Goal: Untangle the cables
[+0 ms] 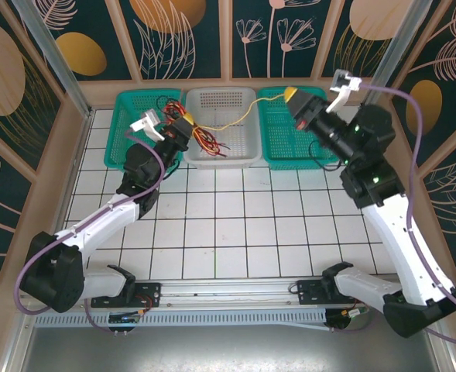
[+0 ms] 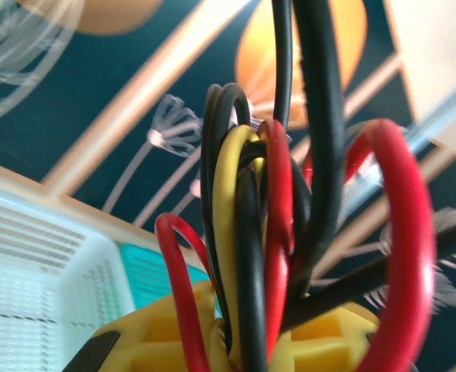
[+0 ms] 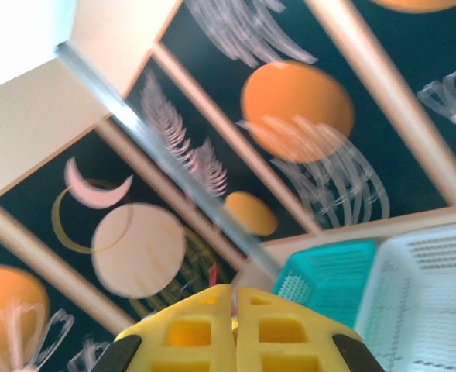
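Cable tangle strung between two arms, upper middle of the top view.
The left gripper [image 1: 183, 124] clenches the looped red, black and yellow cables [image 1: 204, 139] at the white basket [image 1: 239, 157] — one yellow strand [image 1: 247, 116] runs rightward to the right gripper [image 1: 291, 96], pinched shut on it.

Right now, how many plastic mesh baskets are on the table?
3: a green plastic mesh basket on the left, a white plastic mesh basket in the middle, a second green basket on the right.
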